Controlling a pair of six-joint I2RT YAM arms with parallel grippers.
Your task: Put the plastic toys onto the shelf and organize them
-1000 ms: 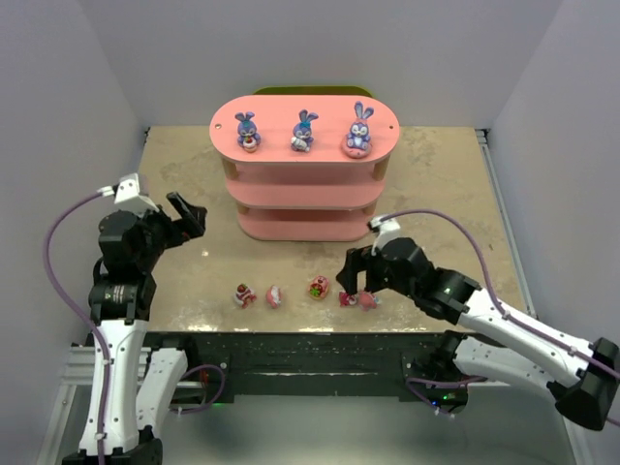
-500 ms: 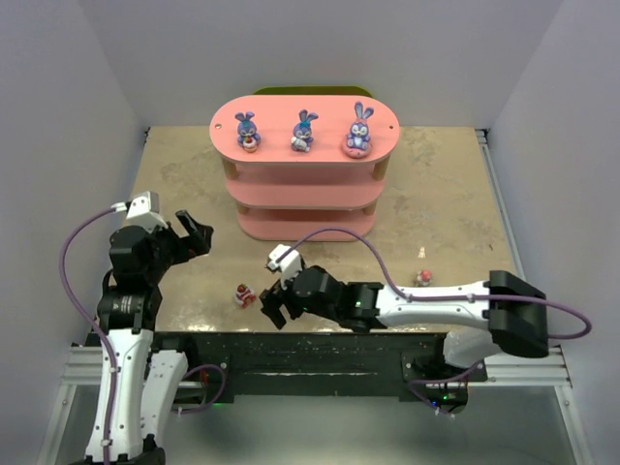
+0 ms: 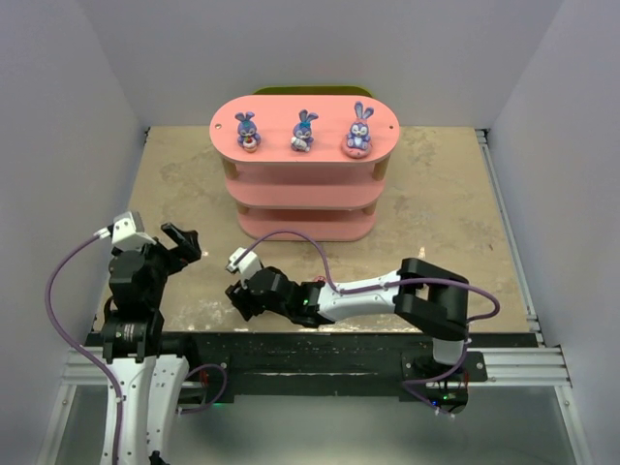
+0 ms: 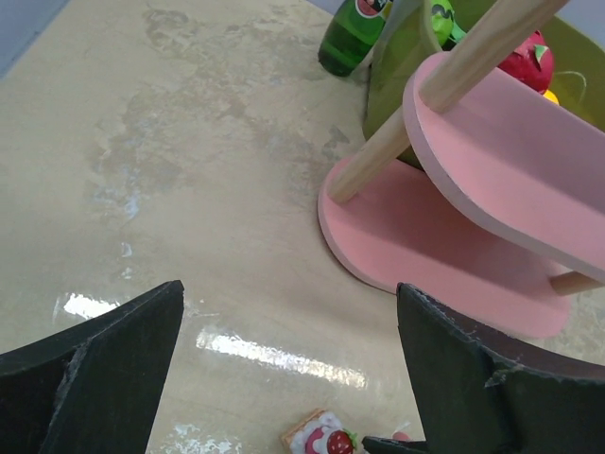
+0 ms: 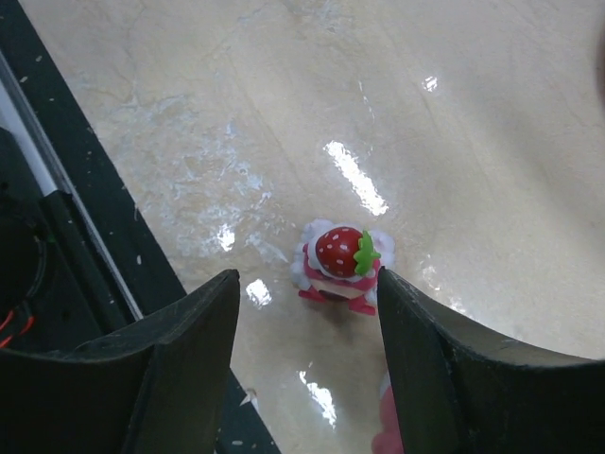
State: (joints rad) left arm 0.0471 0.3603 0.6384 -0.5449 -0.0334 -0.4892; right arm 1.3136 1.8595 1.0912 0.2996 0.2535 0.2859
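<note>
The pink shelf (image 3: 276, 114) stands at the back middle, with three purple-blue bunnies (image 3: 304, 131) on its top board. My right gripper (image 3: 239, 295) reaches far left along the front edge. It is open, and in the right wrist view a strawberry-topped toy (image 5: 338, 265) stands on the table just past its fingertips (image 5: 383, 284), close to the right one, untouched. A second pink toy (image 5: 388, 430) shows beside that finger. My left gripper (image 3: 182, 242) hangs wide open and empty at the left. The left wrist view shows the shelf's bottom board (image 4: 444, 236) and the strawberry toy (image 4: 324, 440) below.
A green object (image 3: 305, 89) sits behind the shelf; the left wrist view shows it as a green container (image 4: 406, 57) beside a green bottle (image 4: 354, 38). The black front rail (image 5: 85, 189) runs just on the near side of the right gripper. White walls enclose the table on three sides.
My right arm has swung left along the front edge, from the right-hand toys to the leftmost one, and its jaws have narrowed. My left arm has drawn back towards the near left.
</note>
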